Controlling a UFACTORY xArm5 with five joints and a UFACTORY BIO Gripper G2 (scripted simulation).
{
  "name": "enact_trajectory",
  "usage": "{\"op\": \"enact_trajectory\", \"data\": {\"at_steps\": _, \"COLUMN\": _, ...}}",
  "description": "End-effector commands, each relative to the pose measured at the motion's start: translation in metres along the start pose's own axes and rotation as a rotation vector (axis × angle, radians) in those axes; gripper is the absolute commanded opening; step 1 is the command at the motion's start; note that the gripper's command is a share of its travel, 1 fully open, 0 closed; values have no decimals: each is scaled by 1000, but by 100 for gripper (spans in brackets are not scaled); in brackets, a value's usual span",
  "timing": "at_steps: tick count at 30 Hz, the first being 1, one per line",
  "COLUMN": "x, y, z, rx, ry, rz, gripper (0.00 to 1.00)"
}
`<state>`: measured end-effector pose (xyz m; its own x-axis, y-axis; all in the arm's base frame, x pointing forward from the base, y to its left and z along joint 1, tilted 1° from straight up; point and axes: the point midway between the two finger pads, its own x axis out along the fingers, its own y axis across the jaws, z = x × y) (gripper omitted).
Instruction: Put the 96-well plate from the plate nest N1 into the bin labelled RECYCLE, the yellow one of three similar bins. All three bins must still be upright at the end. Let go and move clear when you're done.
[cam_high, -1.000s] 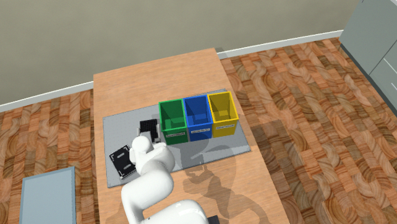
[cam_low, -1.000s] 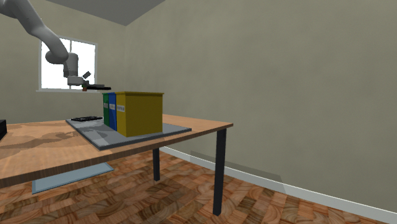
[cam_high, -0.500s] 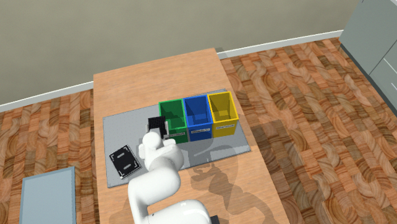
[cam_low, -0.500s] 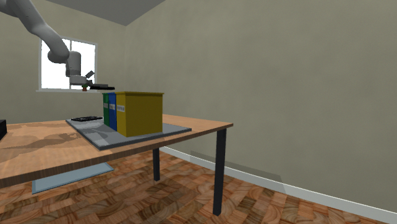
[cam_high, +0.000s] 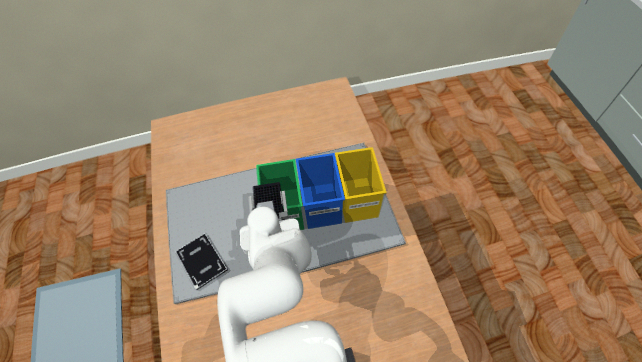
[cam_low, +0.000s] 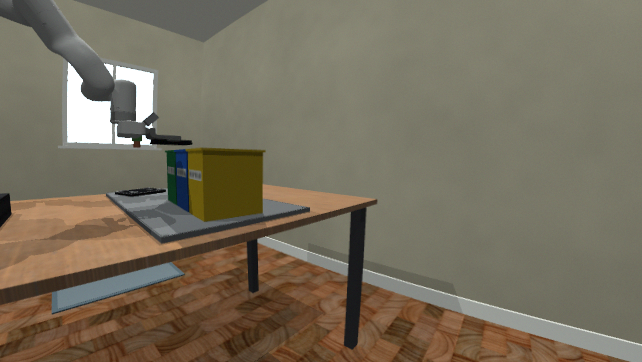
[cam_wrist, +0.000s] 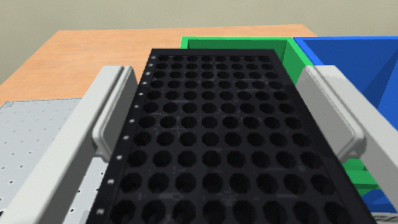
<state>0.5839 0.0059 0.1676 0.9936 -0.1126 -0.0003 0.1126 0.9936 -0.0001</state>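
Observation:
The black 96-well plate (cam_high: 267, 192) (cam_low: 172, 142) (cam_wrist: 210, 130) is level, wells up, between the two fingers of my gripper (cam_high: 269, 199) (cam_wrist: 223, 115), which is shut on it. The plate is above rim height, over the left part of the green bin. The yellow bin (cam_high: 364, 209) (cam_low: 232, 185) stands upright at the right end of the row, with a label on its front, too small to read. The black plate nest (cam_high: 201, 261) (cam_low: 140, 191) is empty on the left of the grey board.
The green bin (cam_high: 277, 171) (cam_low: 171, 185) (cam_wrist: 235, 44) and blue bin (cam_high: 322, 218) (cam_low: 182, 187) (cam_wrist: 345, 57) stand upright, side by side, left of the yellow one. All three are on the grey board (cam_high: 200, 205) (cam_low: 285, 207). The blue bin lies between the green and yellow bins.

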Motion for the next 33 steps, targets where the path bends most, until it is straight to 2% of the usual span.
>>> {"op": "enact_trajectory", "data": {"at_steps": 1, "x": 6, "y": -18, "z": 2, "rx": 9, "ry": -2, "rz": 1, "gripper": 0}}
{"op": "enact_trajectory", "data": {"at_steps": 33, "x": 29, "y": -109, "z": -1, "rx": 8, "ry": -3, "rz": 1, "gripper": 0}}
